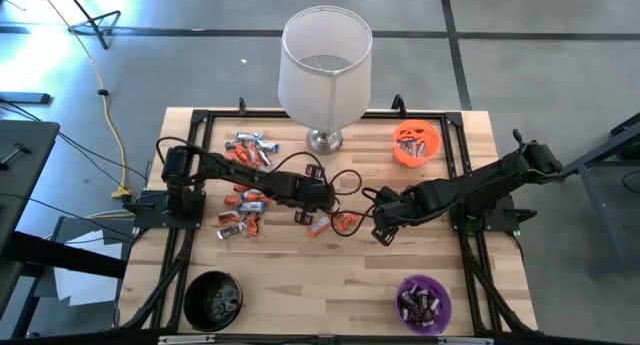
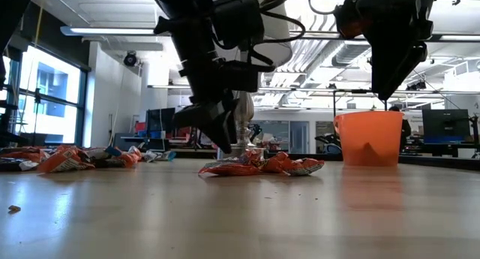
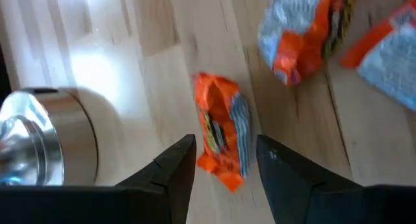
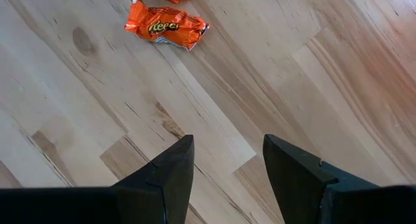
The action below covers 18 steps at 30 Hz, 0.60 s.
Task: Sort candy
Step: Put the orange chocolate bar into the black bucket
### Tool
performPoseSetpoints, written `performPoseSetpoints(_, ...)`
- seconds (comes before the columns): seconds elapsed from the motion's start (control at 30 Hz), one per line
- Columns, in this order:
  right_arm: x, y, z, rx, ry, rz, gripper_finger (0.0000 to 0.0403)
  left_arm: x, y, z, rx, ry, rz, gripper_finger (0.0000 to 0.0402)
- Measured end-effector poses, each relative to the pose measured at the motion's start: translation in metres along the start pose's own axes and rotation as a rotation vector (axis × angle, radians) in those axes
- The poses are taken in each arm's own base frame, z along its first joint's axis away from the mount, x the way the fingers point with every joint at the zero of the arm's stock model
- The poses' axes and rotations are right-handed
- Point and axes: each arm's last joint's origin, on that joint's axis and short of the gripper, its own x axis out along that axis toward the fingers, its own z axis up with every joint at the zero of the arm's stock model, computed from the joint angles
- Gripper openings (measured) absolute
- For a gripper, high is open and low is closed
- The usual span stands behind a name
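wooden table [image 1: 330, 275] with a black frame around it. candy [image 1: 243, 190] lies mostly in a loose scatter on the left half of the table, wrappers orange-red and silvery, running from near the far edge down toward the middle. a few more pieces sit at table centre, between the two arms.

left tool [image 1: 322, 198] is low over the centre of the table. fingers apart, with one orange wrapped piece [image 3: 222, 130] lying on the wood in the gap between them; cannot tell whether the fingers [image 3: 170, 164] touch it. nothing lifted. in the low view the left tool [image 2: 222, 136] reaches down to the small orange heap [image 2: 262, 165] at mid-table. two more orange-and-silver pieces [image 3: 305, 32] lie just beyond the one between the fingers.

right tool [image 1: 382, 231] is just to the right of the centre pieces, above bare wood. fingers [image 4: 170, 171] spread, holding nothing. an orange piece [image 4: 166, 24] lies well ahead of it, apart from the fingers.

bowls: orange bowl [image 1: 416, 143] at far right, some candy in it; purple bowl [image 1: 424, 303] at near right, with dark-wrapped pieces inside; black bowl [image 1: 213, 300] at near left, contents not clear.

lamp [image 1: 326, 70] with white shade stands at the far middle edge, its metal base [image 3: 39, 136] close beside the left tool.
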Motion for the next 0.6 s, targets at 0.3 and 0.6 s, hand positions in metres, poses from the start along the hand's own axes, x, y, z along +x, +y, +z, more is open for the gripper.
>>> performPoseSetpoints(0.3,0.0,0.0,0.0,-0.002,0.0,0.0,0.018,0.009,0.02,-0.004,-0.099,-0.055,-0.076,0.0152)
performPoseSetpoints(0.6,0.0,0.0,0.0,-0.021,-0.011,-0.008,0.018,0.021,0.042,-0.017,-0.243,-0.092,-0.248,0.0152)
